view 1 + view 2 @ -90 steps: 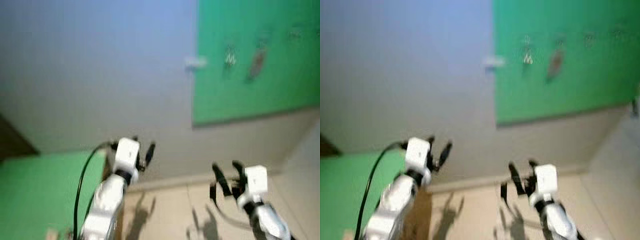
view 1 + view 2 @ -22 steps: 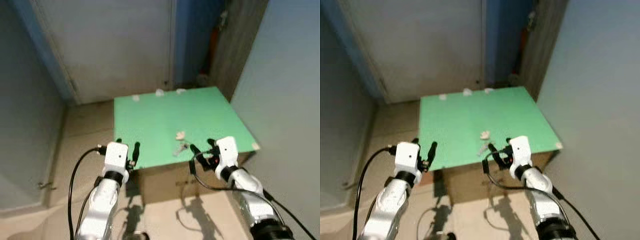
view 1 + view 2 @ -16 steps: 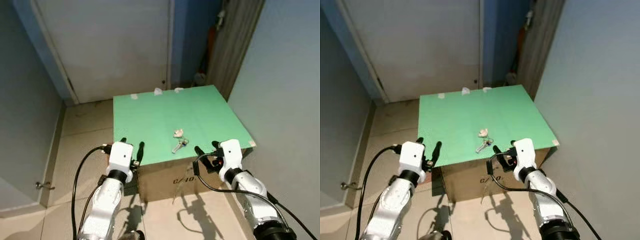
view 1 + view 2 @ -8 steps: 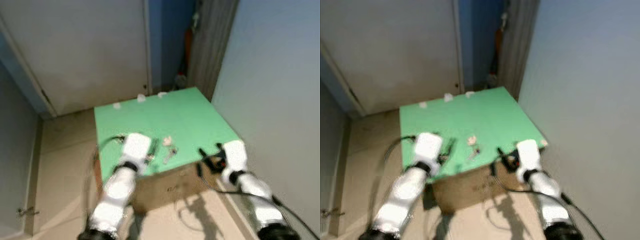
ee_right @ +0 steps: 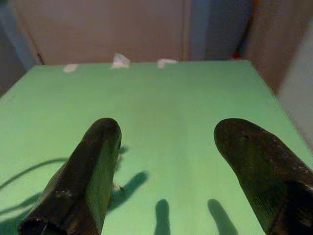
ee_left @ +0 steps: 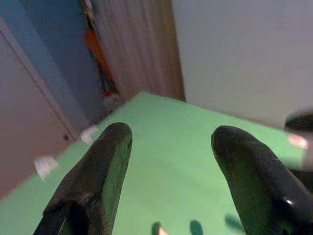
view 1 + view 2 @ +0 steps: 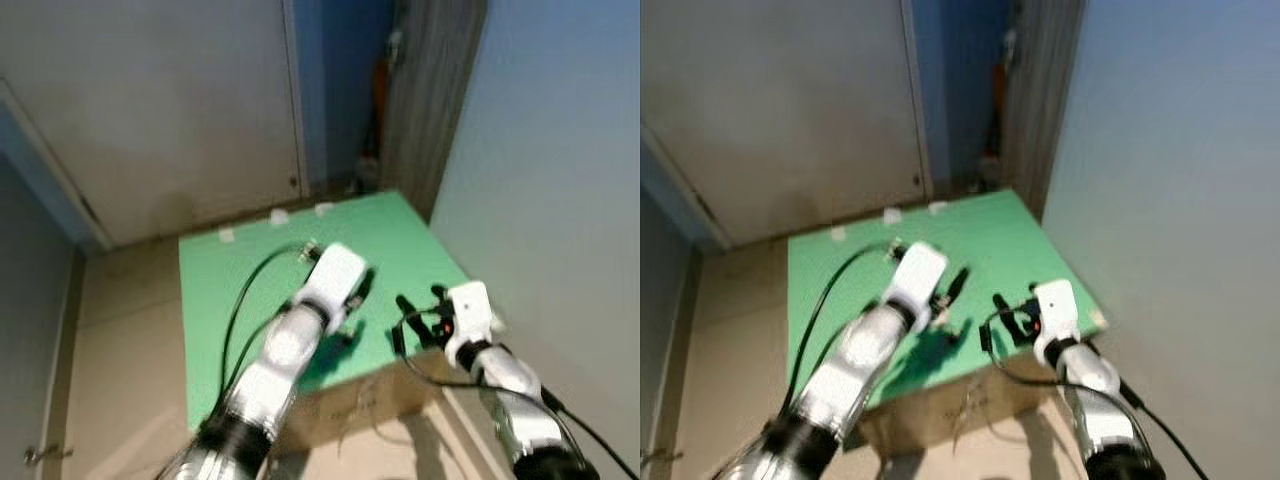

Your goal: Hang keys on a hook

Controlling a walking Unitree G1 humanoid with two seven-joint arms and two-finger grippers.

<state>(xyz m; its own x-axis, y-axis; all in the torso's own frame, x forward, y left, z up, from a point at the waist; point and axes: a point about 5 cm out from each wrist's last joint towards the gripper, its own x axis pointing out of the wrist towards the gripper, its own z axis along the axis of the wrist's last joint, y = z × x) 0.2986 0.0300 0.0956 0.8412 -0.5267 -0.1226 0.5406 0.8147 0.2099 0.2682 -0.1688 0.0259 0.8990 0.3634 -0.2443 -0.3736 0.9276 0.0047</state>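
A green board (image 7: 225, 300) lies flat on a cardboard box (image 7: 375, 400). My left arm reaches out over the middle of the board, and its gripper (image 7: 955, 300) hangs open well above the green surface. In the left wrist view the fingers (image 6: 105, 161) stand wide apart with only board between them. A small pale bit (image 6: 159, 231) shows at the edge below them; I cannot tell whether it is the keys. The arm covers the spot where the keys lay. My right gripper (image 7: 420, 305) is open over the board's near right corner.
A grey door (image 7: 180, 120) and a wood-grain panel (image 7: 435, 90) stand behind the box. A pale wall (image 7: 560, 150) runs close along the right. White tape bits (image 7: 278, 215) mark the board's far edge. Tiled floor (image 7: 120, 320) lies to the left.
My left arm has swung from the board's near left edge forward and right over the middle, covering the keys. The right gripper stays by the near right corner. The camera shifted slightly.
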